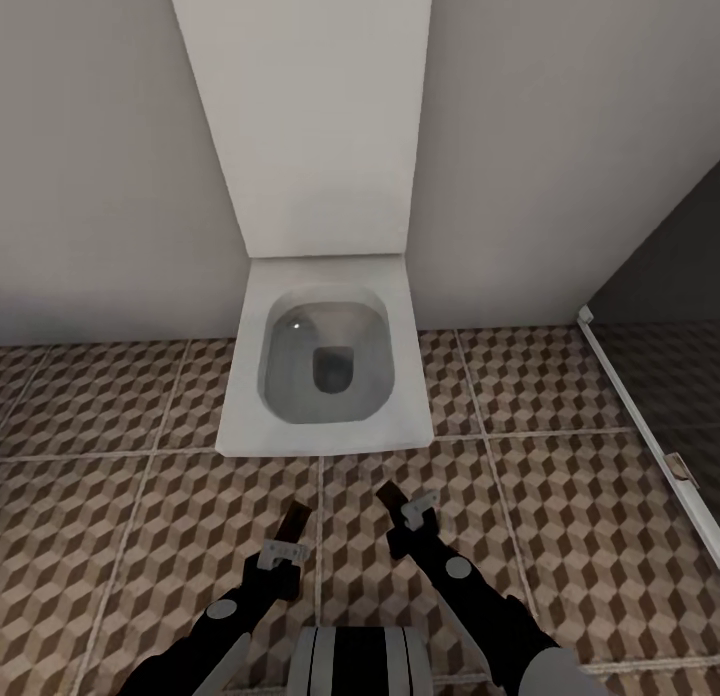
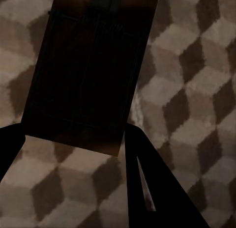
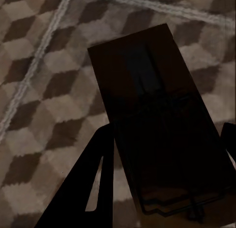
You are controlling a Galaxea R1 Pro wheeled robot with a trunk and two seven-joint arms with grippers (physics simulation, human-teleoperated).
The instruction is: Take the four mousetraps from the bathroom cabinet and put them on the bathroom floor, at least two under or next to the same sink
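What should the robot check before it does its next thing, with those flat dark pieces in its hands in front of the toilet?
1. Left tool holding a mousetrap: ok, the flat board sits between its fingers.
2. Right tool holding a second mousetrap: ok, wire parts show on the board.
3. Both traps off the bathroom floor: ok, held above the cube-pattern tiles.
4. Sink nearby for placing: not ok, a white toilet stands straight ahead, so the robot likely must turn elsewhere.
5. Room to turn: cannot tell; the toilet rim is close ahead and a glass panel with a white frame runs along the robot's right.
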